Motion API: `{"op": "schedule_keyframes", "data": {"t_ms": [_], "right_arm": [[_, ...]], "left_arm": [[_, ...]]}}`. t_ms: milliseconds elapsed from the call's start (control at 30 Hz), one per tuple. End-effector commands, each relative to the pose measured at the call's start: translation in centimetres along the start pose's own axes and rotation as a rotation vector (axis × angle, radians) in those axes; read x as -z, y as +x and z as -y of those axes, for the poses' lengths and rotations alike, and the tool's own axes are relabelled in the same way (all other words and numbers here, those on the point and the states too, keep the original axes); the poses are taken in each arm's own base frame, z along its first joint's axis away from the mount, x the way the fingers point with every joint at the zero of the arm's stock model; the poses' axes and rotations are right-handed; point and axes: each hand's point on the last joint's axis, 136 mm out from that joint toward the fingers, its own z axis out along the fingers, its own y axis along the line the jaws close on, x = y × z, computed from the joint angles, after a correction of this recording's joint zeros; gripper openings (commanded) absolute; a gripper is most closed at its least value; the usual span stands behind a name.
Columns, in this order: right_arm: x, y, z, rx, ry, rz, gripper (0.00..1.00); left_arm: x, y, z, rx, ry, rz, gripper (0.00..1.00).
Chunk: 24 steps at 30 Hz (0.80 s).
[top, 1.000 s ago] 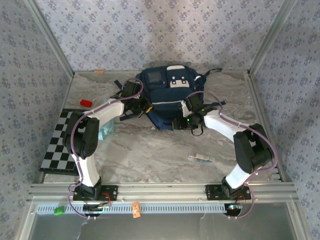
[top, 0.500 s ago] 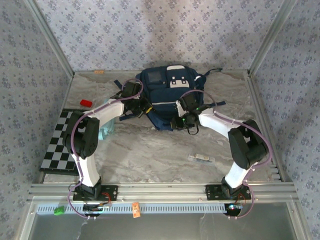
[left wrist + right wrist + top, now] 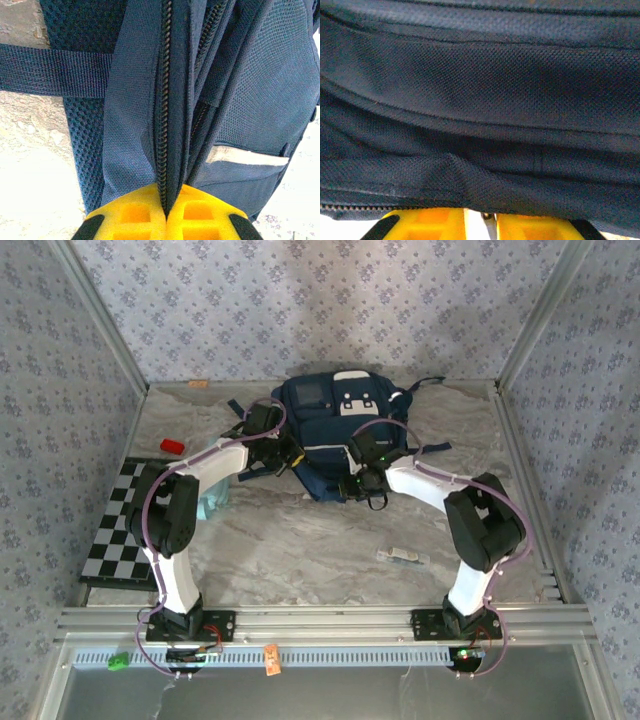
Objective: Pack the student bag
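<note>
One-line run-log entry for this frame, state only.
left gripper: shut on student bag zipper seam | right gripper: against bag fabric, grip unclear | bag: on table, far centre | red item: table left

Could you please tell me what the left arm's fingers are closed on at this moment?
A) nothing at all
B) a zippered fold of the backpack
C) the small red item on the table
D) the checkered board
B: in the left wrist view, the left arm's fingers meet around a fold of the backpack, with its zipper running up from between them.
</note>
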Motion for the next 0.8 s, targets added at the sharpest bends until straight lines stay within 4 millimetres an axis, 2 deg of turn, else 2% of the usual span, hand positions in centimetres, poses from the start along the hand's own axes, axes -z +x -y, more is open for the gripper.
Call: {"op": "schedule_keyframes", "data": {"t_ms": [0, 33, 200, 433, 633, 700, 767], "right_arm": [[-1.0, 0.1, 1.3, -0.03, 0.082, -0.008, 0.13], [-0.8, 0.0, 1.4, -0.029, 0.095, 0.0, 0.09], [1.5, -0.3, 2.5, -0.052, 0.168, 0.04, 0.0], [3.3, 3.2, 5.7, -0.063, 0.284, -0.019, 0.0], [5.4, 4.1, 8.8, -0.129, 0.323, -0.005, 0.0], [5.9, 3.7, 8.2, -0.094, 0.319, 0.006, 0.0], [6.0, 3.5, 5.9, -0.035, 0.269, 0.015, 0.0]], "left_arm": [[0.4, 0.0, 2.0, -0.025, 0.074, 0.004, 0.0], [0.5, -0.1, 1.9, -0.023, 0.073, 0.005, 0.0], [0.6, -0.3, 1.7, -0.025, 0.068, 0.007, 0.0], [2.0, -2.5, 0.6, -0.011, 0.061, 0.048, 0.0], [3.0, -5.0, -0.6, -0.017, 0.03, 0.072, 0.0], [3.0, -5.6, -0.7, -0.03, 0.021, 0.071, 0.0], [2.9, -6.3, -0.3, -0.044, 0.039, 0.071, 0.0]]}}
